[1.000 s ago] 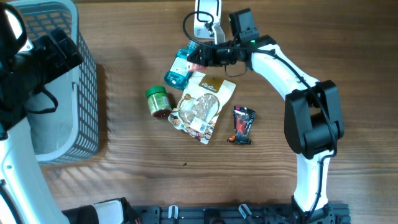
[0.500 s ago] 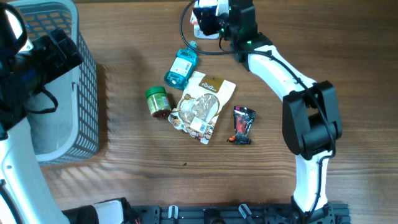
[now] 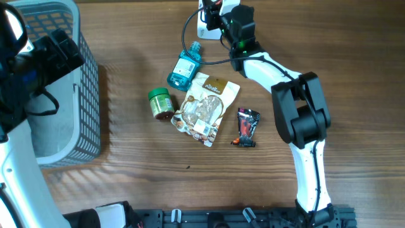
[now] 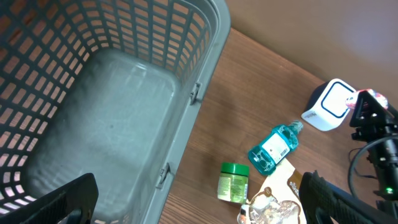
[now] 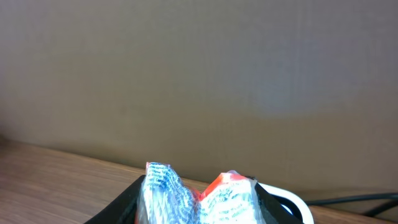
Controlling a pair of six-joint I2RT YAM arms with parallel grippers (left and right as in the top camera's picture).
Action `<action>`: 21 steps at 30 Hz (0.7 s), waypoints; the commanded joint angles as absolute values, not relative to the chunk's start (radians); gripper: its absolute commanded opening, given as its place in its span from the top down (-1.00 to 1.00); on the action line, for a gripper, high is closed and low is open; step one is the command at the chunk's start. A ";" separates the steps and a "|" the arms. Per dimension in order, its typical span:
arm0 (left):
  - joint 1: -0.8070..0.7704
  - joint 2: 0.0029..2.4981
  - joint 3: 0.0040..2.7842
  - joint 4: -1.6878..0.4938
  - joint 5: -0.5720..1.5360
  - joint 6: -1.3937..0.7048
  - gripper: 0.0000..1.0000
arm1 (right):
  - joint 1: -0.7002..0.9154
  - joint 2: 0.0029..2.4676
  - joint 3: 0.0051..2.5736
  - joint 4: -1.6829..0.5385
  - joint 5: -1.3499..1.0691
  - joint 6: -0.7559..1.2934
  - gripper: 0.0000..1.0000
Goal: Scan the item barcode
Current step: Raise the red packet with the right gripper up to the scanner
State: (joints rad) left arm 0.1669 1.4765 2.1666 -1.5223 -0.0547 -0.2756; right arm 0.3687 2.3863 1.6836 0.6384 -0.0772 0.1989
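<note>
packet point(image 5: 166, 186) in right gripper point(image 5: 199, 202), scanner point(image 3: 204, 23) overhead

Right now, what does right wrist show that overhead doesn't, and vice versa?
Right wrist only: a close-up of the crinkled blue-white and orange packet clamped in the right tool, with a plain wall behind.
Overhead only: basket, blue bottle, green jar, snack pouch, dark sachet, white scanner.
Both: the right tool and the wooden table.
</note>
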 commanded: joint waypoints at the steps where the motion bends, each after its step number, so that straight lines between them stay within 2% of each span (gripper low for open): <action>1: 0.175 1.482 2.175 -1.520 -0.049 -0.277 -1.00 | 0.374 2.416 1.703 0.673 -0.029 0.178 0.18; 9: 0.175 1.482 2.175 -1.520 -0.050 -0.278 -1.00 | 0.407 2.561 1.854 0.665 -0.014 0.106 0.18; 14: 0.175 1.482 2.175 -1.520 -0.049 -0.277 -1.00 | 0.426 2.591 1.900 0.641 0.044 0.020 0.20; 21: 0.175 1.482 2.175 -1.520 -0.049 -0.278 -1.00 | 0.426 2.584 1.906 0.613 0.073 0.018 0.20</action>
